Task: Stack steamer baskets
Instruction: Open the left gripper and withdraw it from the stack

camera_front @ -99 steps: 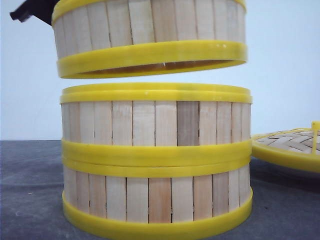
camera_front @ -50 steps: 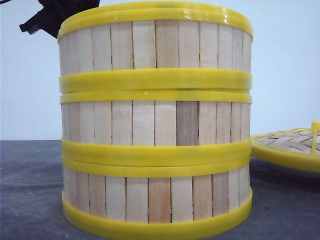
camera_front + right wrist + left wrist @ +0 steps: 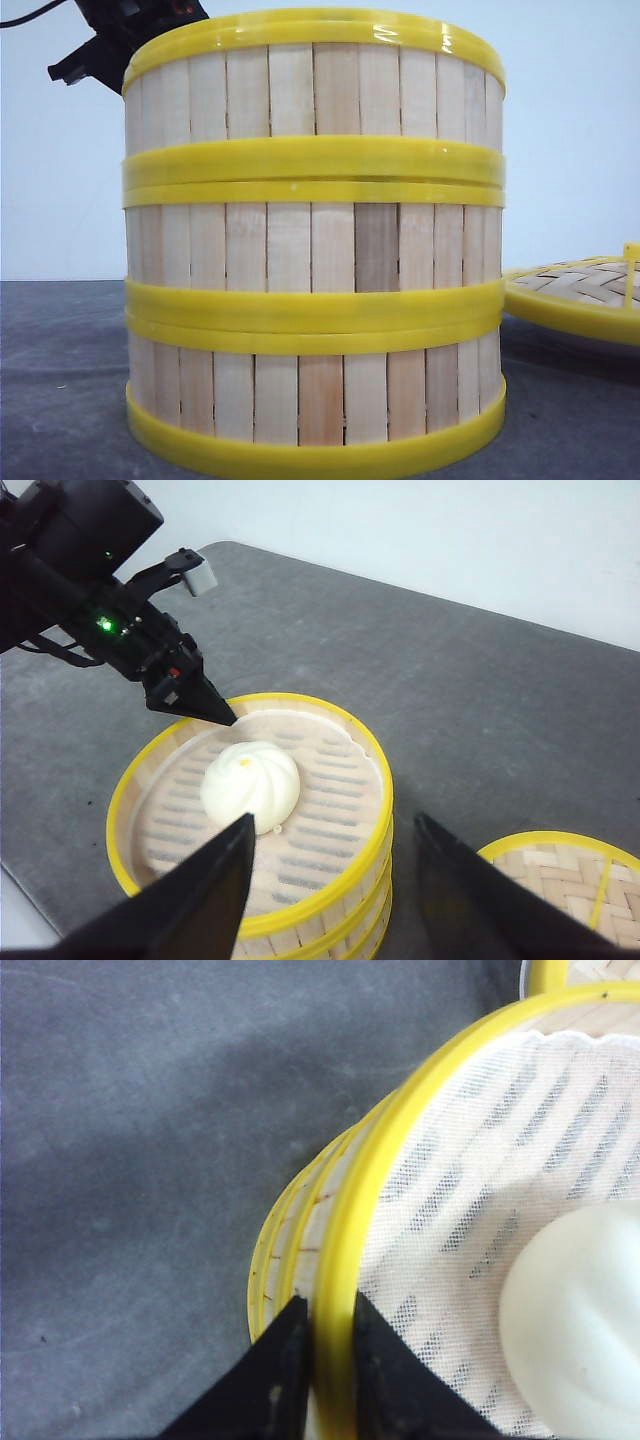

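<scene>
Three steamer baskets stand stacked in the front view: the bottom basket (image 3: 315, 400), the middle basket (image 3: 315, 250) and the top basket (image 3: 315, 95), rims lined up. The top basket (image 3: 330, 820) has a white liner and holds a white bun (image 3: 250, 785). My left gripper (image 3: 328, 1300) is shut on the top basket's yellow rim (image 3: 345, 1230), one finger inside and one outside. From the front it shows as a dark shape (image 3: 120, 40) at the stack's upper left. My right gripper (image 3: 332, 820) hangs open above the stack, touching nothing.
A flat woven lid (image 3: 580, 295) with a yellow rim lies to the right of the stack, also seen as the lid (image 3: 560, 880) in the right wrist view. Everything rests on a grey mat (image 3: 60, 380), whose edge (image 3: 40, 880) runs close to the stack.
The top basket, held above the stack one second ago, has come down onto the middle basket. The left gripper has stayed on its rim and shifted slightly.
</scene>
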You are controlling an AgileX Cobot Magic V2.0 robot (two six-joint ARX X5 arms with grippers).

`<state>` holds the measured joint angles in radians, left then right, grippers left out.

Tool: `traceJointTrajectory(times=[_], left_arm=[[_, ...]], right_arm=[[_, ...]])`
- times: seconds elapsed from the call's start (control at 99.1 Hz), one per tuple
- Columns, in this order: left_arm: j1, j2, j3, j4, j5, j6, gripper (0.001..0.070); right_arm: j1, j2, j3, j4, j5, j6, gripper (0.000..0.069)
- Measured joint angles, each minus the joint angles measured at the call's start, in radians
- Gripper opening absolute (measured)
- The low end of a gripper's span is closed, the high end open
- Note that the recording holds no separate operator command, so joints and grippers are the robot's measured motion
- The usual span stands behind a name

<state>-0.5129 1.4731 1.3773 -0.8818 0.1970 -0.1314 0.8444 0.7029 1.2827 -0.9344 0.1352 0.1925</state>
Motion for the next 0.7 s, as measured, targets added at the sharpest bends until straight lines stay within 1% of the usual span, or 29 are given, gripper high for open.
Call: traceJointTrajectory(times=[0.162,0.212,0.262,0.384,0.444,0.535,0.636,0.697], left_arm=[[0.000,0.002,0.000,0.007,0.000,0.000,0.0029],[0.000,0.003,0.000,0.010,0.002,0.000,0.0041],[0.000,0.006,0.000,0.019,0.004,-0.005,0.0085],[0.000,0.019,0.000,0.035,0.004,-0.011,0.0278],[0.000,0.019,0.000,0.037,0.004,-0.012,0.0339],[0.000,0.019,0.000,0.048,0.004,-0.015,0.0369],[0.000,0.004,0.000,0.073,0.004,-0.016,0.0377],[0.000,-0.023,0.000,0.100,0.004,-0.016,0.0378]], right_arm=[[0.000,0.000,0.000,0.000,0.000,0.000,0.0299],[0.000,0.000,0.000,0.000,0.000,0.000,0.0299],[0.000,0.000,0.000,-0.004,0.000,0.000,0.0299],[0.000,0.000,0.000,-0.033,0.000,0.000,0.0299],[0.000,0.000,0.000,-0.047,0.000,0.001,0.0299],[0.000,0.000,0.000,-0.054,0.000,0.007,0.0299],[0.000,0.000,0.000,-0.054,0.001,0.010,0.0300],[0.000,0.000,0.000,-0.055,0.019,0.015,0.0303]])
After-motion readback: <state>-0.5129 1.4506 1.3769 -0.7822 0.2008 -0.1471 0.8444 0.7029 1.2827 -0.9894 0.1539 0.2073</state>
